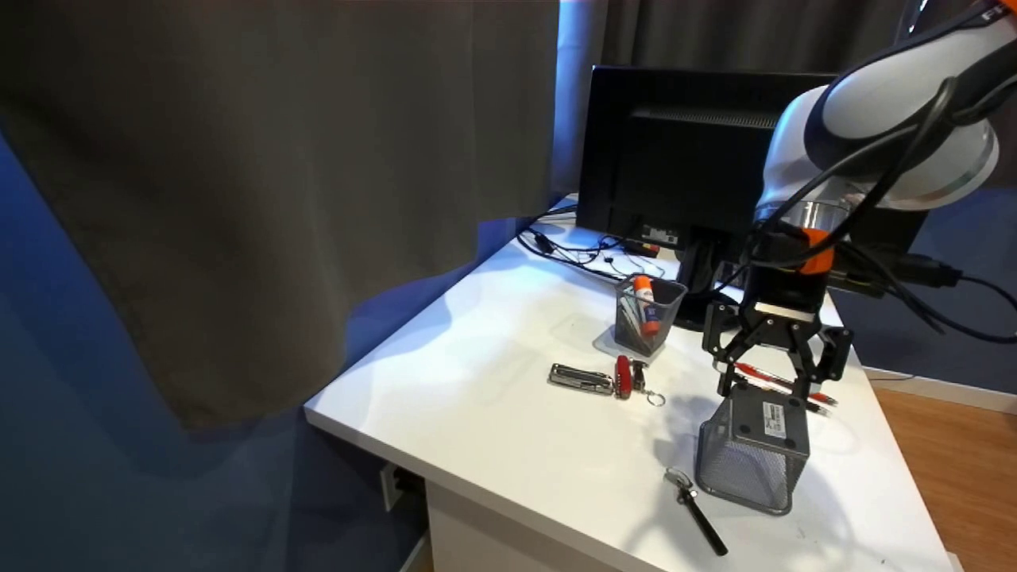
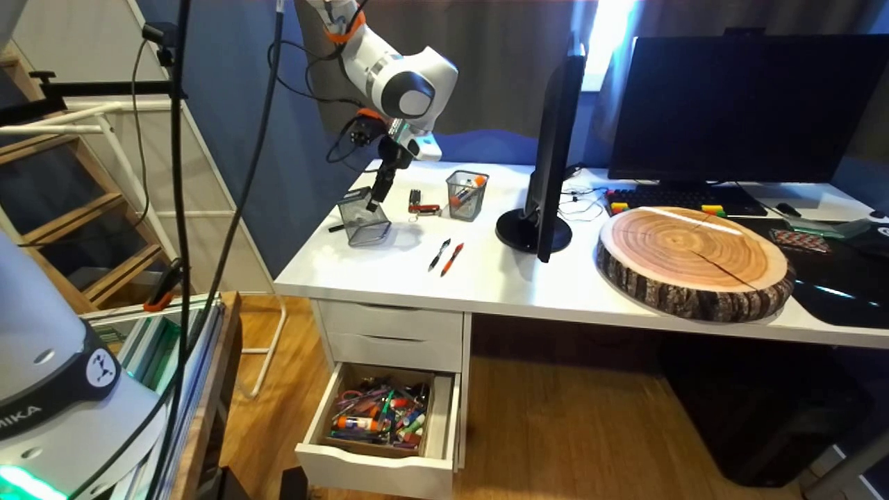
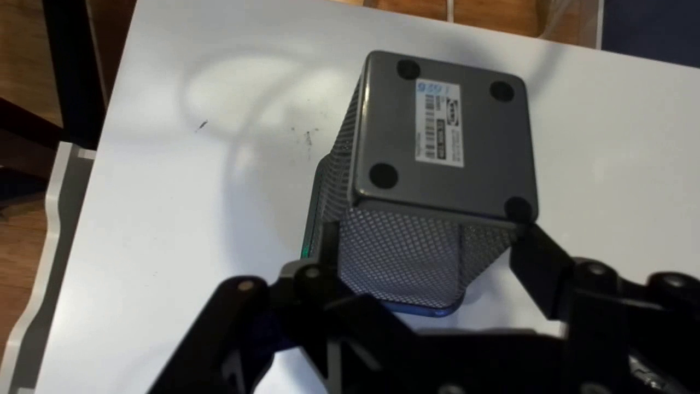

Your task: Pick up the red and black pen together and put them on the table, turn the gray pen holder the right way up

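The gray pen holder point(image 3: 492, 153), a square mesh cup, has its solid base with a label turned up and its mouth down. In an exterior view the holder point(image 2: 361, 226) leans over; whether its rim rests on the table cannot be made out. My gripper point(image 3: 425, 235) is shut on it, one finger along each side near the base, as an exterior view of the gripper point(image 1: 763, 391) also suggests. Side by side on the table lie the black pen point(image 2: 439, 255) and the red pen point(image 2: 453, 259). Elsewhere the red pen point(image 1: 749, 371) is partly hidden behind the gripper.
Another mesh holder point(image 1: 624, 338) with a glue stick stands by the monitor point(image 2: 553, 139). A silver multi-tool point(image 1: 582, 379) and a red pocket knife point(image 1: 624, 377) lie in front of it. A black-handled tool point(image 1: 705, 524) is close beside the gray holder. Below, a drawer point(image 2: 378, 469) hangs open.
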### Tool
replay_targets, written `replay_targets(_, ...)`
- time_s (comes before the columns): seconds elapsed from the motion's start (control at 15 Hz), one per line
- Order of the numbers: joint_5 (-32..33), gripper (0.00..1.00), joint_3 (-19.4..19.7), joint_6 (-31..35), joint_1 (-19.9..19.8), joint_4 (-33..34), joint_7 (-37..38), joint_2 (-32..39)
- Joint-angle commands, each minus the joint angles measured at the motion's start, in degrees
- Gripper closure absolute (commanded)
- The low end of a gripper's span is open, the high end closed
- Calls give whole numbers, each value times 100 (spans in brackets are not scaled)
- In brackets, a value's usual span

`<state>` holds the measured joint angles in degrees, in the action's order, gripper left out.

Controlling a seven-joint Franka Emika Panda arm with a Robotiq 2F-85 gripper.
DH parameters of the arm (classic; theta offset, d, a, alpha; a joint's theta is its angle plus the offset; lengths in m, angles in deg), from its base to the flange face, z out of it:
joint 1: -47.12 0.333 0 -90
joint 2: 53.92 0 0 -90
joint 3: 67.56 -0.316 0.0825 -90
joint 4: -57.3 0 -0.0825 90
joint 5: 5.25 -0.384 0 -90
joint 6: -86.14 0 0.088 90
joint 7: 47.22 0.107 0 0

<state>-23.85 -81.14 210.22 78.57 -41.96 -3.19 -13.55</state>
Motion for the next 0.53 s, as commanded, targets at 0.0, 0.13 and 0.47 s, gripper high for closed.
replay_targets(0.0,336,47,197,374,238,-719,706,-622)
replay_targets(0.13,615,47,305,444,354,-881,1121,-791)
replay_targets(0.47,1426,47,502,408,635,-1044,2173,-1001)
